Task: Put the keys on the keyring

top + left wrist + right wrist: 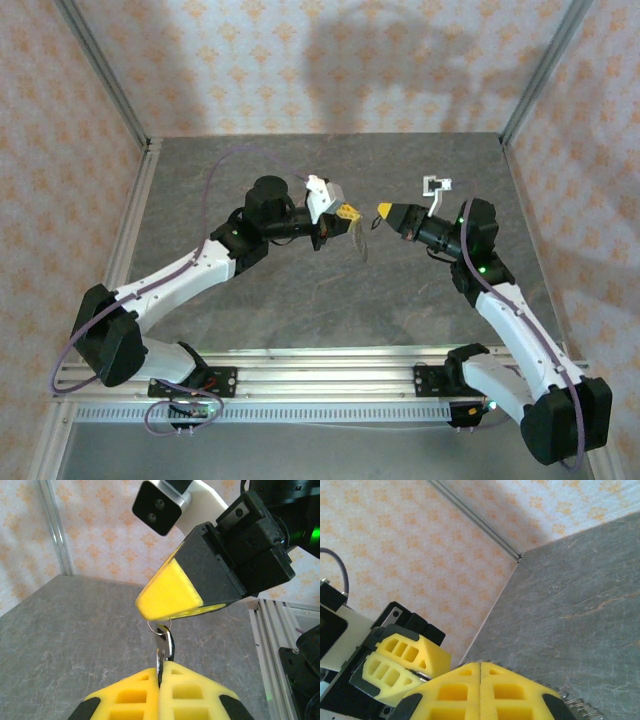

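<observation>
My left gripper is shut on the key, whose pale blade is pinched between the yellow pads and whose dark-edged head sticks out toward the other arm. A thin wire of the keyring passes through the hole in the key's head and runs up under the closed tip of my right gripper. From above, the left gripper and right gripper face each other a little apart over mid-table, with the pale keyring dangling below. In the right wrist view the beaded chain trails behind the shut right gripper.
The grey stone-look table lies well below both grippers. An aluminium rail carries the arm bases at the near edge. Patterned walls with metal corner posts enclose the back and sides.
</observation>
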### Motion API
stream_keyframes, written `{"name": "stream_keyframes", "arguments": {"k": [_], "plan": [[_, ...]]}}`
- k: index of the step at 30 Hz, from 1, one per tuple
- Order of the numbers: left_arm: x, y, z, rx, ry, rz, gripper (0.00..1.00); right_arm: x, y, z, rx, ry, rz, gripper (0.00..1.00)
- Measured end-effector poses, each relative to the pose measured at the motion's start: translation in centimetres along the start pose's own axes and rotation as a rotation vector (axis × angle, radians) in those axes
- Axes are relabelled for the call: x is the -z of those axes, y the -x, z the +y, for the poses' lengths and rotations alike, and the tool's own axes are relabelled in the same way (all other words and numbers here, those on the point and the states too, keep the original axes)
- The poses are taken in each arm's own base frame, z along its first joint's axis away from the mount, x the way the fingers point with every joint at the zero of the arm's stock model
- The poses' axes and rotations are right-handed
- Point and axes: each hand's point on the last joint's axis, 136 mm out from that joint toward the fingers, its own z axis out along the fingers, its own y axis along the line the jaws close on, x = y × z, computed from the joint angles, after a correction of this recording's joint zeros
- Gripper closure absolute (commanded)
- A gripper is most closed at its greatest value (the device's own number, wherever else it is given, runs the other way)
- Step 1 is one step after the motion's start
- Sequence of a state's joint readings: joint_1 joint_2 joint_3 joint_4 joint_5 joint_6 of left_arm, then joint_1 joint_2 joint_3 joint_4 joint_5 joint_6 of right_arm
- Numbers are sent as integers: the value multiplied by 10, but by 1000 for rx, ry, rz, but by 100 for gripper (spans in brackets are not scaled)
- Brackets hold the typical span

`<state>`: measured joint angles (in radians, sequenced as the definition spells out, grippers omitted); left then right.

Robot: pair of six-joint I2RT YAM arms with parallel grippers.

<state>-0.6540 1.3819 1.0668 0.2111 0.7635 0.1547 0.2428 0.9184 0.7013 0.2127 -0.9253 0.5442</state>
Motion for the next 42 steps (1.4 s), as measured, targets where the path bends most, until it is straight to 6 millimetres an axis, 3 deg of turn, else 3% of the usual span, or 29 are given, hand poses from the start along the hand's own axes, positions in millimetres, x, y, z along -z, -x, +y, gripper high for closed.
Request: {"name": "stream_keyframes", "arguments": {"k": [15,26,32,42], "plan": [[-11,-2,0,180,-43,-2,100,12,8,30,70,69,-47,100],[-17,3,-3,193,-56,-22,100,0,-2,31,57,87,1,100],[-19,1,-2,195,-57,-18,100,-3,1,37,70,97,3,100],[-19,2,-4,192,-59,-20,100,-7,0,30,85,74,7,100]]}}
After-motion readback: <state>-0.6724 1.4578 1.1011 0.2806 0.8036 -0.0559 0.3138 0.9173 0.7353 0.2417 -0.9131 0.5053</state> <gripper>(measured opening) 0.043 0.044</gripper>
